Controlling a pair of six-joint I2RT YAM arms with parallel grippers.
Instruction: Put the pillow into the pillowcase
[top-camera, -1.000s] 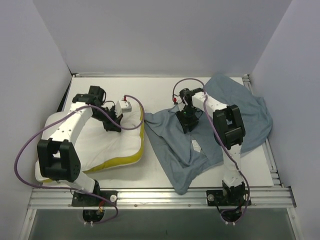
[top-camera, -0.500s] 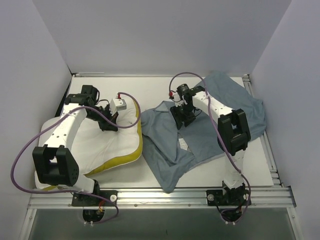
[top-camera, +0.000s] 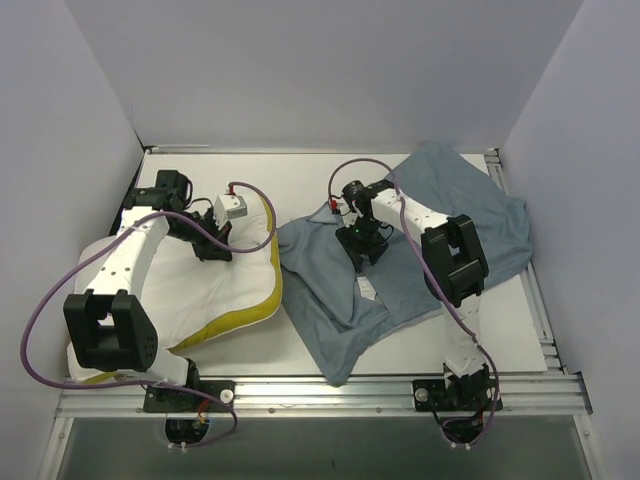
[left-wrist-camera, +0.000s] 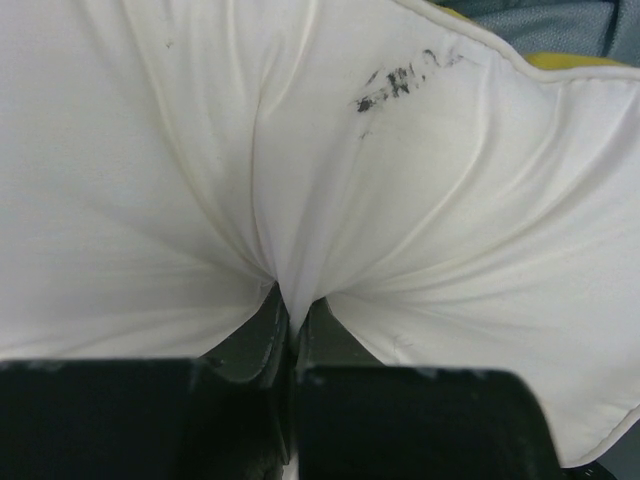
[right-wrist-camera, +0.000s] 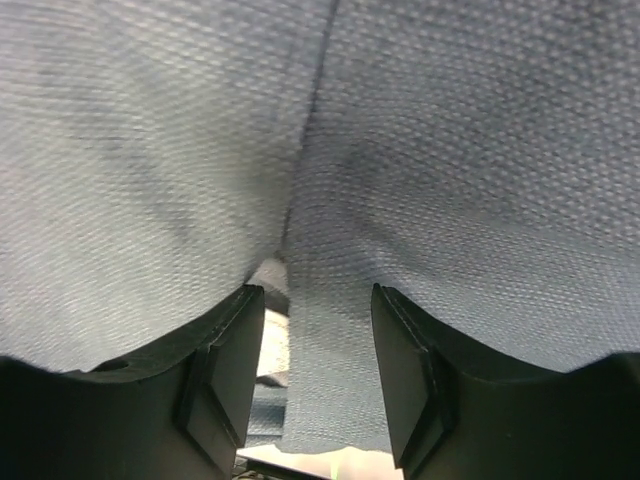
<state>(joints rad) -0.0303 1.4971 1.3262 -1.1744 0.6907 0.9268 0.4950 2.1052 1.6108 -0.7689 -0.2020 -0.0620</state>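
**Pillow not yet in the pillowcase**

The task is judged to be at its start. Nothing has been put inside anything.

At the near left corner of the worktop (top-camera: 300, 180), the pillow (top-camera: 200, 290) is seen partly lifted, with its yellow band turned toward the middle. It is fully out in the open. A little farther back, a fold of its white cover is pinched tight by the left claw (left-wrist-camera: 292, 320).

On the right half, the pillowcase (top-camera: 480, 220) is spread out limp, from a point close to the near edge up to the far right corner. It looks flat, so it is judged to be empty. Its mouth cannot be made out.

The right claw (right-wrist-camera: 318, 300) is pressed down on the pillowcase's left part, near the middle of the worktop. Its jaws are held partly apart, with a ridge of grey cloth between them, not squeezed.

The pillow and the pillowcase lie just beside each other. The case is left to be opened and the pillow pushed in.
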